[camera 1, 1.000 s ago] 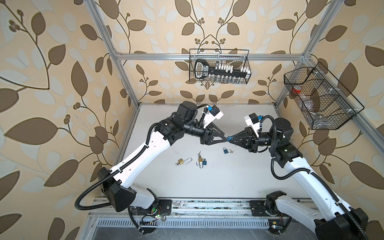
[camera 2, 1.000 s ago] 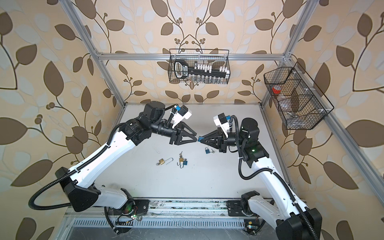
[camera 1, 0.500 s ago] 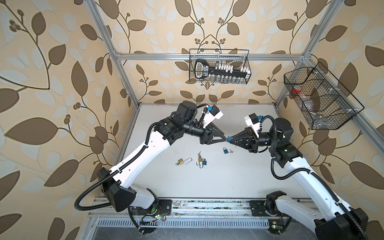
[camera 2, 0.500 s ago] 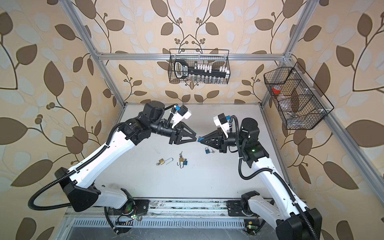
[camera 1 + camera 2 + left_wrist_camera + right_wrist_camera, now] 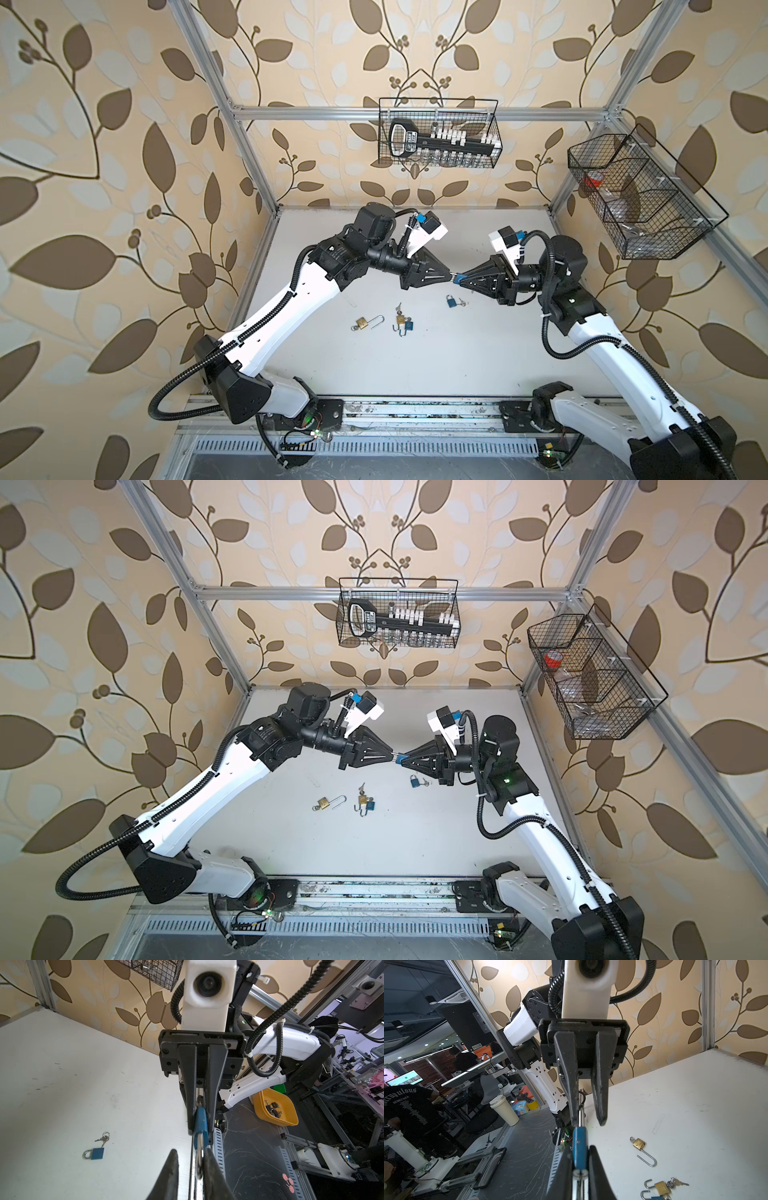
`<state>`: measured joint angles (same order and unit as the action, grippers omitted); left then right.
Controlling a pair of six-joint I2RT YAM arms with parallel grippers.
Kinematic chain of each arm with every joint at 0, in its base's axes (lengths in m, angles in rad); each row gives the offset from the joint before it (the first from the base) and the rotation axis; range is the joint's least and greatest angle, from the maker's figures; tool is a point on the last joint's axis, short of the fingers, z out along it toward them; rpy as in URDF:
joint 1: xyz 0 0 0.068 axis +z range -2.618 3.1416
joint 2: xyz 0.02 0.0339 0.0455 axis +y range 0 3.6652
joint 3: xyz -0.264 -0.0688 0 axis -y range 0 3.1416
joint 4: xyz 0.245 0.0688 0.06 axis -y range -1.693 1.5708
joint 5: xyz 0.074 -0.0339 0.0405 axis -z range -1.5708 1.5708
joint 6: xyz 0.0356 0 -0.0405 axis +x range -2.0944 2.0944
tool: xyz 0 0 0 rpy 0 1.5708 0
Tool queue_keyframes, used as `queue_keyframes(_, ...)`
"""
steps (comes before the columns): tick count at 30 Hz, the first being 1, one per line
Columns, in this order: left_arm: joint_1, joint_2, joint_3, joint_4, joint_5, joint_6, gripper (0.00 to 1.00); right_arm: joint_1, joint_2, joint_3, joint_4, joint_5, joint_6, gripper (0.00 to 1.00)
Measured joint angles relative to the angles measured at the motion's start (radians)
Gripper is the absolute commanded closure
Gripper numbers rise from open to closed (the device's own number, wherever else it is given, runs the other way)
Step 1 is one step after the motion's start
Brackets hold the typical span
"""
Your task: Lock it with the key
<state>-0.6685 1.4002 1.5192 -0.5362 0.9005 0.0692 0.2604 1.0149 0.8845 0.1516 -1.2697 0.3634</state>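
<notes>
Hardly anything has shifted since a second ago: both arms stay tip to tip above the middle of the table (image 5: pixel 478 365), and only the left gripper (image 5: pixel 449 277) looks a shade narrower. Its fingers (image 5: pixel 600 1101) stand apart, one on each side of the steel loop (image 5: pixel 199 1157) of a blue padlock (image 5: pixel 200 1119). The loop lies against one finger and a gap shows to the other, so nothing is clamped there. The right gripper (image 5: pixel 462 277) is closed on the padlock's blue body and holds it off the table, just right of centre in both top views. Whether a key sits in that padlock cannot be made out.

On the table below, slightly lower in both top views, a second blue padlock (image 5: pixel 450 300) lies with its loop closed and a ring of keys (image 5: pixel 102 1138) just beside it. Left of it, a brass padlock (image 5: pixel 363 800) and a third blue padlock (image 5: pixel 371 806) lie touching, both with loops open, and a key (image 5: pixel 679 1183) lies at the brass one. Further left, a long-looped brass padlock (image 5: pixel 362 323) lies alone, its loop swung open.
</notes>
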Motion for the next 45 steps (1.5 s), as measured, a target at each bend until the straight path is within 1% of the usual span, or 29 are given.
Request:
queue_keyframes(1, 0.000, 0.000, 0.000, -0.001, -0.003, 0.005, 0.84, 0.000, 0.000, 0.000, -0.001, -0.001, 0.003, 1.00)
queue_keyframes(6, -0.007, -0.004, 0.002, -0.013, -0.013, 0.027, 0.90, -0.002, 0.000, 0.002, -0.014, -0.006, 0.014, 1.00)
queue_keyframes(8, -0.007, -0.005, 0.002, -0.014, -0.013, 0.032, 0.95, -0.002, 0.000, 0.005, -0.019, -0.006, 0.017, 1.00)
queue_keyframes(12, -0.007, -0.006, 0.004, -0.014, -0.011, 0.035, 1.00, -0.003, 0.002, 0.013, -0.029, -0.006, 0.022, 1.00)
queue_keyframes(19, -0.007, -0.007, 0.004, -0.015, -0.011, 0.036, 1.00, -0.003, 0.008, 0.016, -0.030, -0.013, 0.029, 1.00)
queue_keyframes(22, -0.025, -0.006, 0.004, -0.014, -0.007, 0.031, 1.00, 0.001, 0.013, 0.021, -0.034, -0.011, 0.027, 1.00)
queue_keyframes(29, -0.032, -0.003, 0.006, -0.023, 0.011, 0.014, 1.00, 0.024, 0.029, 0.060, -0.126, -0.006, -0.058, 1.00)
queue_keyframes(32, -0.039, 0.006, 0.007, -0.017, 0.018, 0.001, 1.00, 0.034, 0.027, 0.063, -0.137, 0.012, -0.084, 1.00)
queue_keyframes(38, -0.040, 0.010, 0.007, -0.004, 0.039, -0.002, 1.00, 0.036, 0.001, 0.063, -0.149, 0.037, -0.092, 1.00)
queue_keyframes(45, -0.046, -0.012, 0.003, 0.027, 0.022, -0.003, 1.00, 0.035, -0.024, 0.063, -0.130, 0.057, -0.092, 0.99)
